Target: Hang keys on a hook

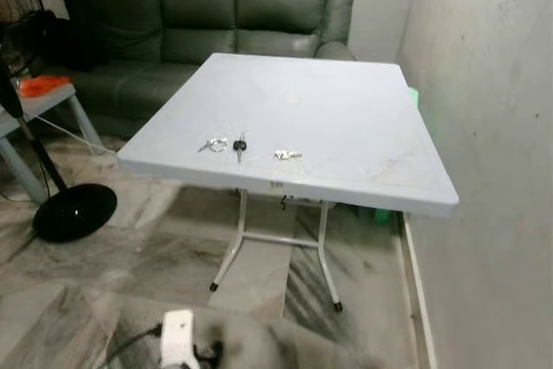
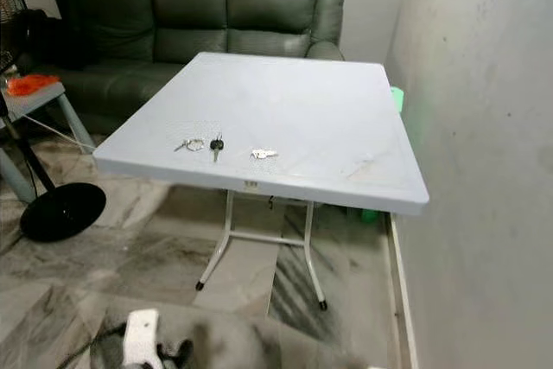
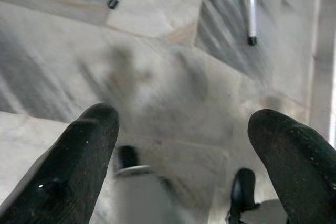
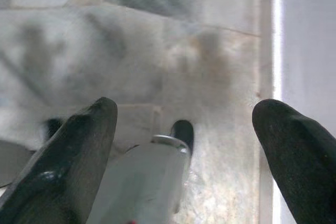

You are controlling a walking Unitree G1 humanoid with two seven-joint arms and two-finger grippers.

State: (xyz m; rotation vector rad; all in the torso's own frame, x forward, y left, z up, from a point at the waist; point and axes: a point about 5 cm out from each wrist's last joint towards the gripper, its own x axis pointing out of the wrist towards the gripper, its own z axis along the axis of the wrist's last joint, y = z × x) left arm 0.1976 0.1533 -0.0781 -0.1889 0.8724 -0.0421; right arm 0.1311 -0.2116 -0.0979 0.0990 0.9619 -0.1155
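Keys lie near the front edge of our table, beside a ring and a small silver key. We hang both arms low over the floor, left gripper and right gripper with jaws wide apart, holding nothing. A sofa stands beyond.

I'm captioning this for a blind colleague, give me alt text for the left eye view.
Three sets of keys, a black-headed bunch and two silver sets, lie near the front edge of a white folding table. A green sofa stands behind it, a wall on the right.
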